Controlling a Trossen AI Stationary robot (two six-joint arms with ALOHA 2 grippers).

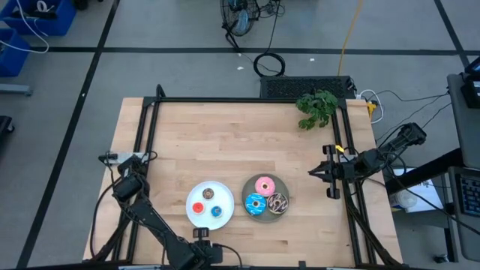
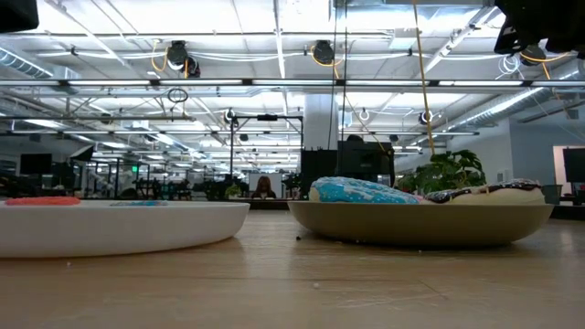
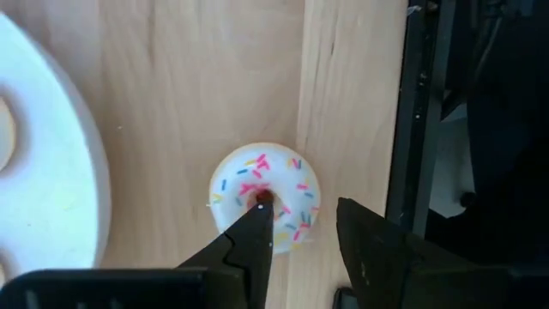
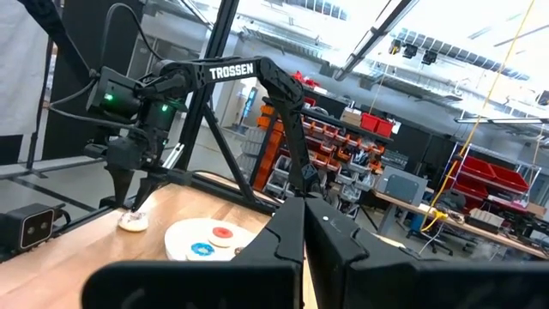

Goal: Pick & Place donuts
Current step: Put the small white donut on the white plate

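Note:
A tiny white sprinkled donut point(image 3: 264, 193) lies flat on the wood near the table's near edge, beside the white plate point(image 1: 196, 193). My left gripper point(image 3: 302, 210) is open and points down over it, one fingertip over the hole and the other outside the ring; it also shows far off in the right wrist view point(image 4: 129, 199). The white plate carries the tiny red point(image 1: 198, 208), brown point(image 1: 208, 194) and blue point(image 1: 217, 212) donuts. The grey plate point(image 1: 279, 182) holds the pink point(image 1: 264, 186), blue sprinkled point(image 1: 256, 203) and dark brown drizzled point(image 1: 277, 202) donuts. My right gripper point(image 1: 315, 172) waits shut at the table's right side. My left gripper comes at the white donut from above, pointing down. One fingertip point(image 3: 260, 215) stands over the donut's hole point(image 3: 264, 198), the other point(image 3: 345, 210) just outside the ring's side point(image 3: 307, 202). I cannot tell whether either finger touches it. The donut lies flat on the table.
A black frame rail point(image 3: 420, 129) runs along the table edge close beside the white donut. A green leafy plant point(image 1: 316, 107) sits at the far right corner. Bare wood point(image 1: 225, 135) spreads across the table's far half.

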